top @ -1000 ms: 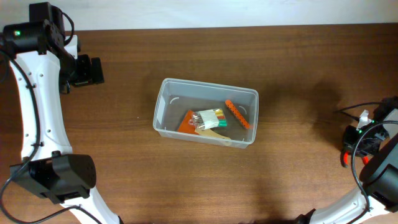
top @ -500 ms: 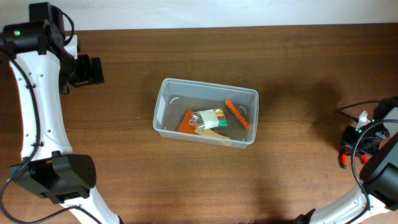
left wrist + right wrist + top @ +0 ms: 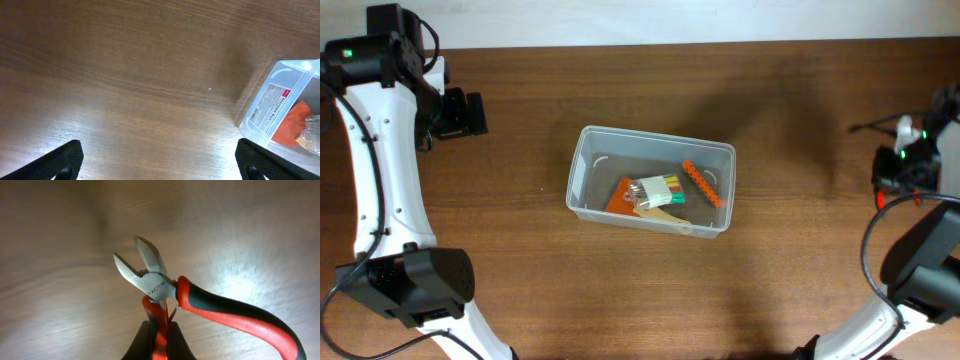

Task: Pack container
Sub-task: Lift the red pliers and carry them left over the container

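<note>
Pliers (image 3: 156,284) with red-and-black handles hang from my right gripper (image 3: 161,341), which is pinched tight on one handle above the wooden surface (image 3: 60,240). My left gripper (image 3: 160,162) gapes wide and holds nothing. The clear container (image 3: 578,182) sits mid-surface, between my arms, with small items (image 3: 665,190) inside.

Open tabletop (image 3: 800,120) L & R of container (image 3: 576,180)

The left arm (image 3: 390,190) has white links, black joint housings, a black cable (image 3: 360,150) and a lit green lamp (image 3: 347,52); the right arm (image 3: 920,265) looks alike. The left end effector (image 3: 470,113) and right end effector (image 3: 159,340) are black.
</note>
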Controlling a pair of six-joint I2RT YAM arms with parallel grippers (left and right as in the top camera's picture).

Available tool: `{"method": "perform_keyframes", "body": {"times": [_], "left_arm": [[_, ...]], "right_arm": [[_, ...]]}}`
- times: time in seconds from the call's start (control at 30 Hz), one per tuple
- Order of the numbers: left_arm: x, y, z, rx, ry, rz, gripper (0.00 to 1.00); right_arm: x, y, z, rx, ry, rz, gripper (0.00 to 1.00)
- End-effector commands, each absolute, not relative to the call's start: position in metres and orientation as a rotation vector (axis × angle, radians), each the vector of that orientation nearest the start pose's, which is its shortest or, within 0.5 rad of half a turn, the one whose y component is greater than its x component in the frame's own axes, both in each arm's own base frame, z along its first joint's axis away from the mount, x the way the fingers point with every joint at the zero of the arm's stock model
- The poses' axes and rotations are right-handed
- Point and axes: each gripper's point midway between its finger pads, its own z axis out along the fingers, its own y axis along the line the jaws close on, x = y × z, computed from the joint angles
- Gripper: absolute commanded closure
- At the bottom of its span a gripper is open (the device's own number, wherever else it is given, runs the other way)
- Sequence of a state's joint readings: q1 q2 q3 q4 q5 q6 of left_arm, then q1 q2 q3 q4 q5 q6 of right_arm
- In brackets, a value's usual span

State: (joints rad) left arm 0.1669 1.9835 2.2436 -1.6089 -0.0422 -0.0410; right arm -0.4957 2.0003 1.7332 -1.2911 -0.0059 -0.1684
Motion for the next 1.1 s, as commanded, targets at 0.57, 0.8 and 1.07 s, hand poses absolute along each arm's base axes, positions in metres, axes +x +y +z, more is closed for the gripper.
{"method": "perform_keyframes", "body": {"times": [0.57,0.8,1.07], "left_arm": [[0.394,0.077,0.241,-0.302,2.894,0.096,0.01],[0.394,0.078,0.241,-0.301,2.894,0.096,0.01],[0.394,0.077,0.241,-0.302,2.894,0.096,0.01]], "right_arm": [[0.409,0.086,0.208,-1.002,2.742,-0.021,0.96],[0.406,0.157,0.211,-1.256,2.561,-0.011,0.96],[0.409,0.200,0.204,-1.345,2.462,0.026,0.96]]}}
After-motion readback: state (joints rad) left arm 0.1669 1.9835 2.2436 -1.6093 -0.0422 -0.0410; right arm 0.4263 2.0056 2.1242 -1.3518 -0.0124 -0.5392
